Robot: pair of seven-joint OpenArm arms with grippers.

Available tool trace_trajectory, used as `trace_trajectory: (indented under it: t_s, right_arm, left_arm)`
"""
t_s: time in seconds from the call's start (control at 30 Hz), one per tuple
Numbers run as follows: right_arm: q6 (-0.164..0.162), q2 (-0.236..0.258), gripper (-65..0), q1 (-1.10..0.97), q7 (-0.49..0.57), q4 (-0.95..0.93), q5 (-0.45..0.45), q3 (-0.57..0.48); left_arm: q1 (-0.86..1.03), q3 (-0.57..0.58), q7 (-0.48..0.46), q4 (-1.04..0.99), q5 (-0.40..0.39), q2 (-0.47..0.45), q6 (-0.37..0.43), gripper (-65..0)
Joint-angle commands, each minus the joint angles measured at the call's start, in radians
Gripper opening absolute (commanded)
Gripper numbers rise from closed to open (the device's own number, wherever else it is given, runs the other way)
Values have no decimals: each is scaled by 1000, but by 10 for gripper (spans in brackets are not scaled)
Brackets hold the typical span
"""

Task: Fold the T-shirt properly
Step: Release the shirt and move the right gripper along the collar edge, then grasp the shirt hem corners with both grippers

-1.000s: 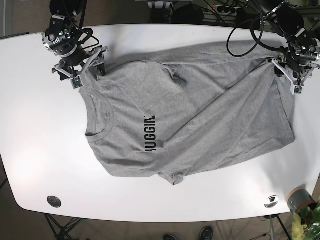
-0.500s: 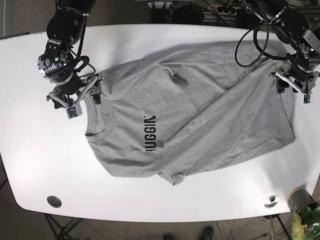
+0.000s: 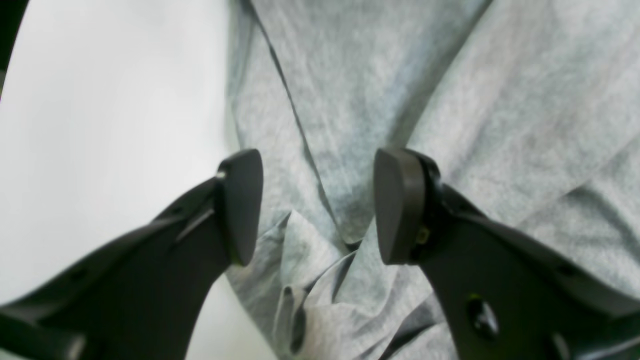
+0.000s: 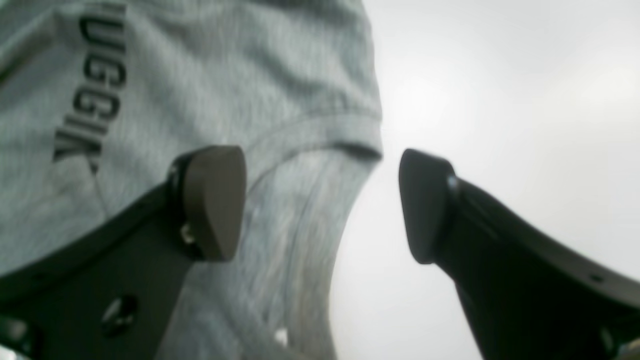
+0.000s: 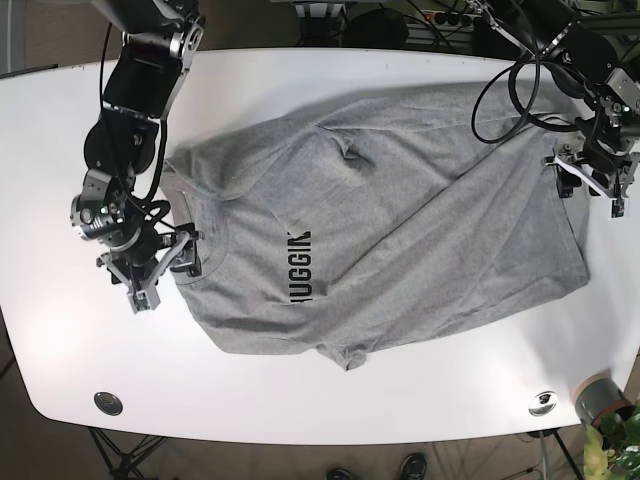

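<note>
A grey T-shirt (image 5: 400, 230) with black lettering (image 5: 301, 265) lies spread and creased on the white table (image 5: 320, 90), its collar (image 5: 190, 245) to the left. My right gripper (image 5: 165, 280) hovers open at the collar. In the right wrist view the collar rim (image 4: 320, 132) sits between its fingers (image 4: 215, 200), one finger over cloth and one over bare table. My left gripper (image 5: 588, 185) is open at the shirt's right edge. In the left wrist view it (image 3: 317, 205) straddles rumpled folds of the cloth (image 3: 320, 260), holding nothing.
A metal can (image 5: 598, 397) and a plant (image 5: 622, 445) stand at the table's front right corner. Two round metal discs (image 5: 108, 402) (image 5: 543, 402) sit near the front edge. Cables (image 5: 500, 70) hang over the back right.
My right gripper has travelled from the shirt's upper left shoulder down to the collar. My left gripper has shifted slightly toward the front along the right edge. The shirt has not moved.
</note>
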Motion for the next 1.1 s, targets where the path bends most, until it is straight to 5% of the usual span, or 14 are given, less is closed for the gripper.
trace_trajectory:
  t_s: [0.0, 0.43, 0.8, 0.9, 1.07]
  right_arm:
    - [0, 38, -197, 72, 30, -102, 8, 4]
    - [-3, 125, -197, 296, 364, -731, 6, -7]
    - [-3, 73, -198, 304, 396, -818, 6, -8]
    - [-29, 48, -201, 301, 396, -818, 5, -8]
    - [-61, 18, -354, 293, 416, -817, -61, -8]
  left_arm:
    - [-14, 33, -21, 15, -15, -19, -1, -319]
    - [2, 57, -177, -10, -15, -16, -1, -319]
    - [-6, 57, -177, -153, -15, -70, -1, -319]
    - [-7, 57, -179, -176, -15, -91, -1, -319]
    - [-64, 51, -179, -257, -14, -153, -1, -319]
